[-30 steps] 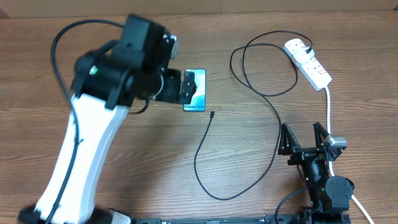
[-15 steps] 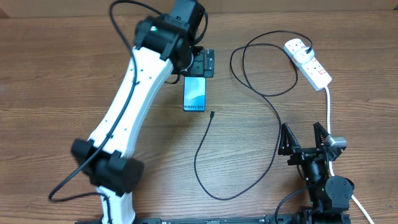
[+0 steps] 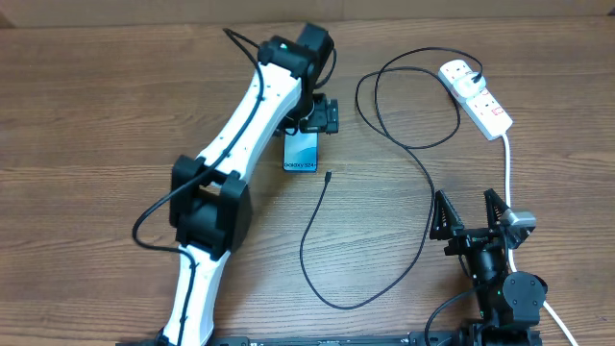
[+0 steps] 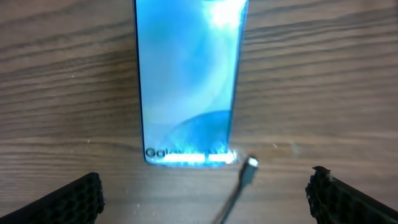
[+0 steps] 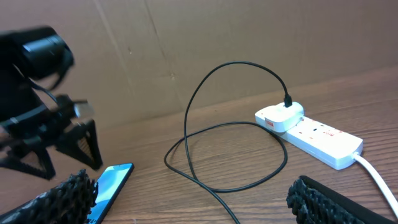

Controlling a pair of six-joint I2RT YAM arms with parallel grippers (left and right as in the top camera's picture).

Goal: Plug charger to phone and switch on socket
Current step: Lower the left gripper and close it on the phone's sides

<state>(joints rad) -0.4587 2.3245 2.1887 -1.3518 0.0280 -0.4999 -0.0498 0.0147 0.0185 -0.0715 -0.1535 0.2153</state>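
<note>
Overhead: left hand released above phone; lower beside charger tip, pinch squarely behind connector, then align with phone's bottom edge.

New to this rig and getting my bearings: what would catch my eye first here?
The long white left arm reaches across the table, its open hand poised above the lit blue phone near the middle. A thin black charger cable loops from the white power strip at far right, its free tip lying just off the phone's near edge.
</note>
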